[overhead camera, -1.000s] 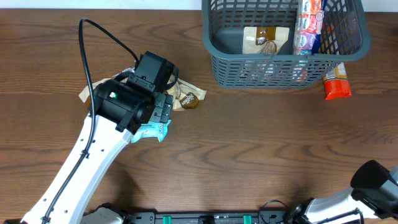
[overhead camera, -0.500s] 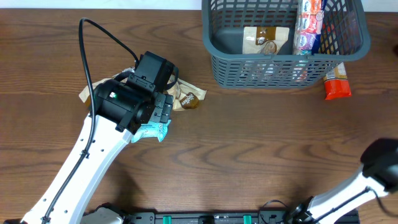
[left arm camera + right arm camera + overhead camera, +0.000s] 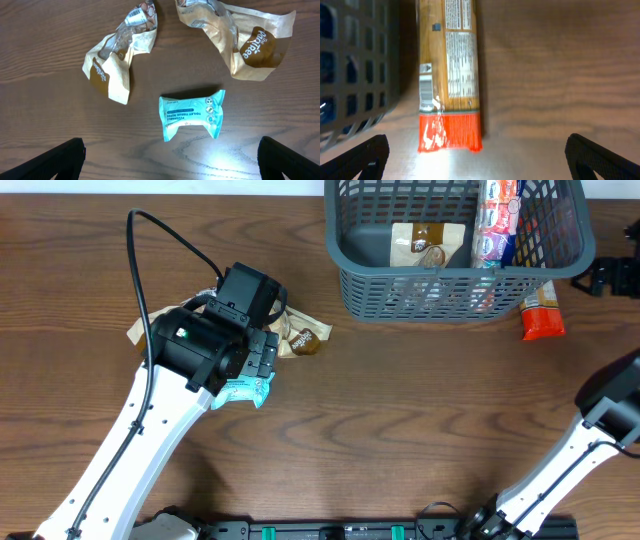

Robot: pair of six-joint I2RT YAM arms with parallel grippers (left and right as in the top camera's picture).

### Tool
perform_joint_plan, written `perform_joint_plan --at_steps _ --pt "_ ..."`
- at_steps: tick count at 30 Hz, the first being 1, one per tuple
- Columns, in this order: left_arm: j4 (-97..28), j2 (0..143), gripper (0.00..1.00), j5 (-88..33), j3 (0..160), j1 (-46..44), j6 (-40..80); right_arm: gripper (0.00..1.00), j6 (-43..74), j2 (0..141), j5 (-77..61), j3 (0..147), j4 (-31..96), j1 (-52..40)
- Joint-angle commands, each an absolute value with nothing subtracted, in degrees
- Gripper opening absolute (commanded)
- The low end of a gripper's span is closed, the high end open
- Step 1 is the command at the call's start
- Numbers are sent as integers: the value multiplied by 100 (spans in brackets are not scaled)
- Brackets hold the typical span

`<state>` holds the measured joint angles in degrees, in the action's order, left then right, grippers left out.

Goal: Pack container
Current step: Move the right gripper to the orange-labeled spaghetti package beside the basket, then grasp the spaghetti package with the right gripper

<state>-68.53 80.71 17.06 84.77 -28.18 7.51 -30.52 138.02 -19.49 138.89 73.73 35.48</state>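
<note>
The dark grey-blue slotted container stands at the back right and holds a beige packet and a colourful packet. An orange-ended snack packet lies on the table against its right wall. My right gripper is open just right of it. In the right wrist view the fingers straddle the packet's orange end, beside the container's wall. My left gripper is open above a teal wipes pack, which also shows in the overhead view.
Two crumpled beige packets lie just beyond the teal pack; both partly show in the overhead view. The left arm's black cable loops over the table's left half.
My right arm has swung from the front right corner up to the far right edge beside the container. The left arm and the packets have not moved.
</note>
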Motion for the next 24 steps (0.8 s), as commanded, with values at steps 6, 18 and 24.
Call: perform_joint_plan --at_steps 6,18,24 --pt "-6853 8125 99 1719 8455 -2792 821 99 -2921 14090 -1052 13896 6840 2888" --pt "-6855 8125 99 1719 8455 -2792 821 99 -2919 14315 -722 13893 6643 2497" --pt "-6853 8125 99 1719 8455 -2792 821 99 -2823 14510 -729 13891 6705 2508"
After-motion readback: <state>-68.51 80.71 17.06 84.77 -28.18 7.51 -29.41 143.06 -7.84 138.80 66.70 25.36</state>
